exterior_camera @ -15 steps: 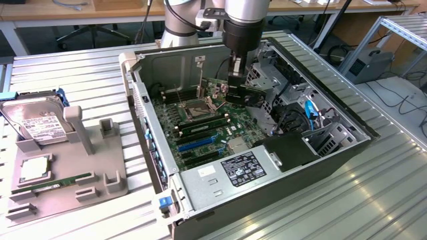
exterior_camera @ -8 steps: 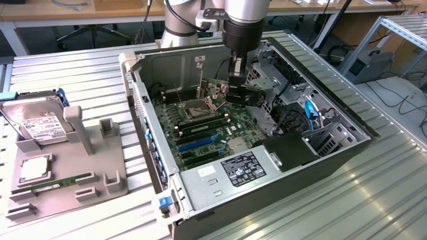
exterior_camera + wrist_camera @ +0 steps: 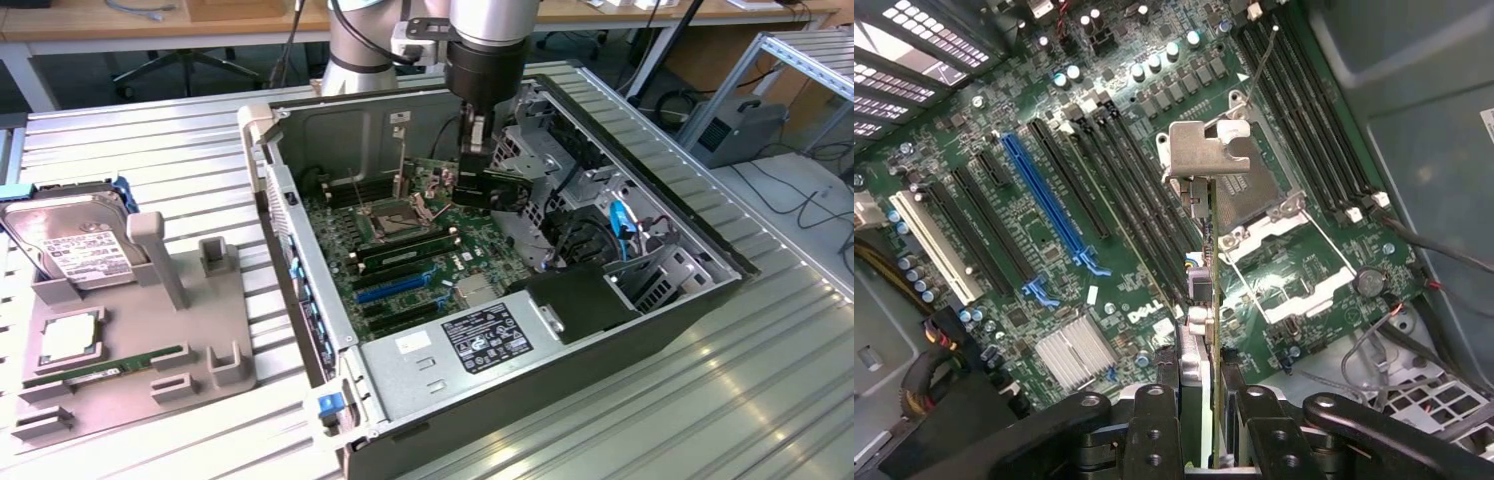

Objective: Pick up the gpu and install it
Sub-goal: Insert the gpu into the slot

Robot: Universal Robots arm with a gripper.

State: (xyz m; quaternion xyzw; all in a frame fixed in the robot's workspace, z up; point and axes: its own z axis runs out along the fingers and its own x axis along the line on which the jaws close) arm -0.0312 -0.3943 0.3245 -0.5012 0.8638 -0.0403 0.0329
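One gpu (image 3: 1199, 290), clamped edge-on in the narrowed end effector (image 3: 1199, 400), hangs inside the open computer case (image 3: 400, 372) over the motherboard (image 3: 1084, 290). Step judged: carrying to slot, where seating calls for the card's edge squared above a slot. The wrist view shows the card's line against the blue slot (image 3: 1049, 195); the exterior view shows its height, and the hard drive (image 3: 74, 245) on the desk (image 3: 134, 140).

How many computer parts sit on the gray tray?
3 on the tray: a hard drive at the far end, a square silver chip nearer, a green memory stick beside it. None seem hidden.
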